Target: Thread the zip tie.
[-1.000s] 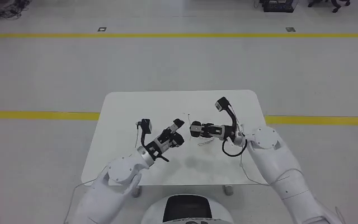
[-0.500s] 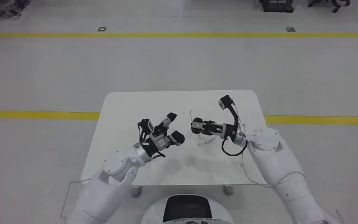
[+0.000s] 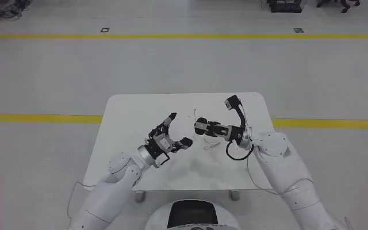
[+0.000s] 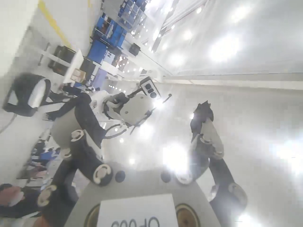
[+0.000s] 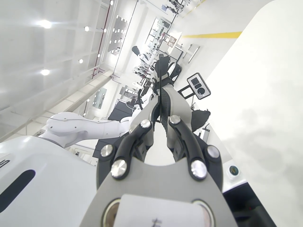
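While we clamp the tie [image 5: 161, 83] in the right gripper [image 3: 200, 125], its long axis points to the far side. Our left gripper [image 3: 177, 130] sits just left, spread and empty.

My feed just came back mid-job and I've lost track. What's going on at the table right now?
The right gripper is shut on a thin black plastic zip tie, holding it above the white rounded table with one end sticking out past its fingertips. The left gripper hangs open close beside it, facing it and holding nothing. No loop shows in the tie, so the threading looks not yet done.
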